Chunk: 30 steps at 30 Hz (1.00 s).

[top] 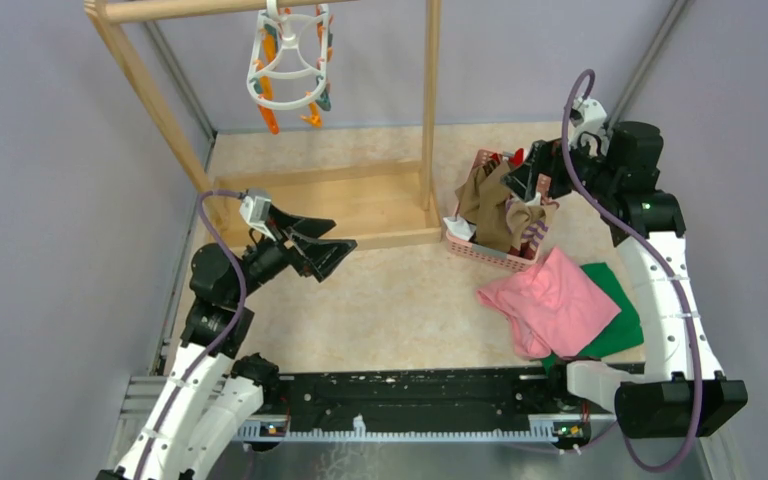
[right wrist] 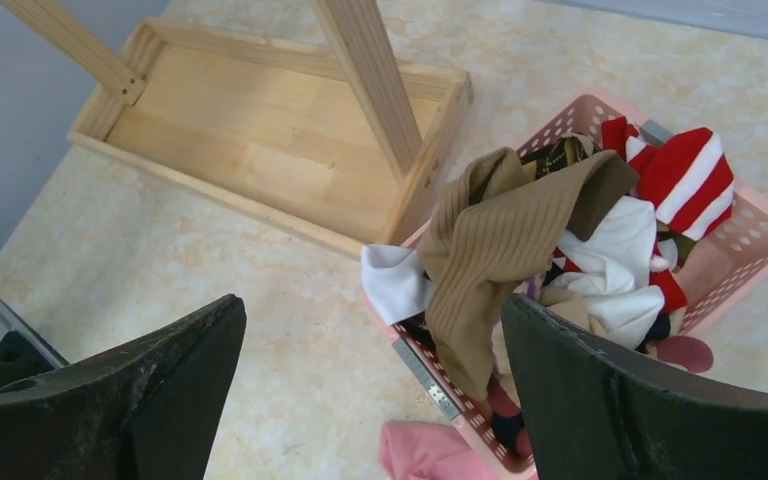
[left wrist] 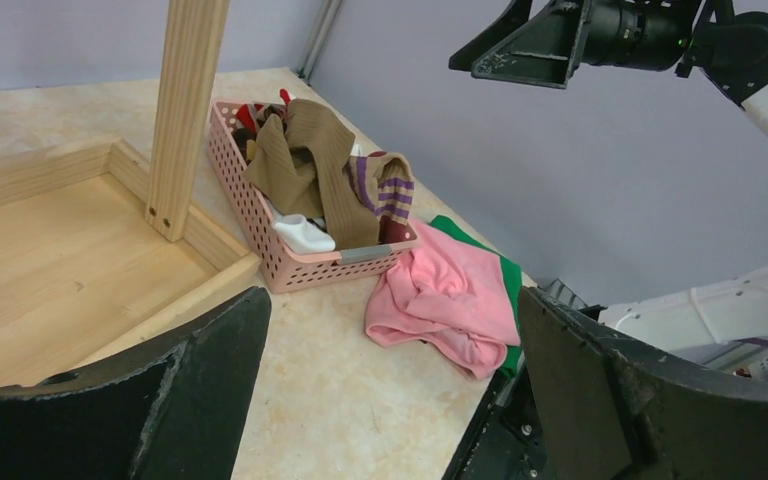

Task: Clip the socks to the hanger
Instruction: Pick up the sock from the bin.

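Pink perforated plastic forms the small rectangular basket (top: 480,250) that stands on the speckled beige counter (top: 390,300), just right of the pale wooden rack's (top: 360,200) tray-like base. The socks (right wrist: 500,250) are heaped inside it. A long ribbed olive-brown sock (left wrist: 310,150) drapes over the top and hangs past the rim, a tan sock with a purple-maroon striped cuff (left wrist: 385,190) lies at the near corner, a white sock (left wrist: 303,233) sticks out along one side, and a red-and-white striped piece (right wrist: 690,170) lies at the far end. The white plastic ring hanger (top: 290,70) hangs by its hook from the rack's top bar at the back, well apart from the basket. Its dangling clips look orange and perhaps teal, too small to tell more. A crumpled pink cloth (top: 550,300) lies on the counter just in front of the basket, overlapping a flat green cloth (top: 615,320). The left jaws stand spread wide with nothing between them, high over the counter beside the rack's front edge. The right jaws hover above the basket, also spread wide and holding nothing, with the olive-brown sock below them.
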Motion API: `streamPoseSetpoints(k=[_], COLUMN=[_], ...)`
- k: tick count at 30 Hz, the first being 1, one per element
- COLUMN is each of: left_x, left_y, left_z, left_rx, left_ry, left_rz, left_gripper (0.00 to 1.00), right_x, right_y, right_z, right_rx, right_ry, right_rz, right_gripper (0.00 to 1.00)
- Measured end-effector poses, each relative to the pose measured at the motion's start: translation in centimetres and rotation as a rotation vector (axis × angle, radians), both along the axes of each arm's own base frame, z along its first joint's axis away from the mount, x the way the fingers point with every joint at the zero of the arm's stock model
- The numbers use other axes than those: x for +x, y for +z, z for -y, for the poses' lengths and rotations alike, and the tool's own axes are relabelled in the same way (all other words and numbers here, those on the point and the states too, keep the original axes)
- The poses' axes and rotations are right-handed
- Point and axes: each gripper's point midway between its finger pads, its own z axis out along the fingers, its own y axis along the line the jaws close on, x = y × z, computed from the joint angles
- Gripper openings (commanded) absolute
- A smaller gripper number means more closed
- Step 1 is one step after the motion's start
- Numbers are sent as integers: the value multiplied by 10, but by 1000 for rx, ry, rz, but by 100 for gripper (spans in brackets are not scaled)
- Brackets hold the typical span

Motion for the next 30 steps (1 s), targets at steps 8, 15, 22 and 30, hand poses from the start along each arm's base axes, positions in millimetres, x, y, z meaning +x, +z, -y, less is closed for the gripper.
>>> streamPoseSetpoints(k=[8, 15, 22, 30], left_x=[2, 11, 12, 1], left_y=[-16, -49, -76, -95], left_z=[4, 7, 17, 38], left_rx=[-18, -33, -89, -81], left_ry=[-25, -21, -88, -225], left_rz=[-24, -77, -160, -236], left_gripper=[99, 99, 97, 98], right_x=[-7, -22, -32, 24], right_y=[6, -9, -48, -89], right_z=[-17, -57, -75, -31], right_rx=[42, -21, -94, -163], right_ry=[116, 466, 678, 455], right_rz=[20, 112, 163, 22], right_gripper=[99, 98, 99, 78])
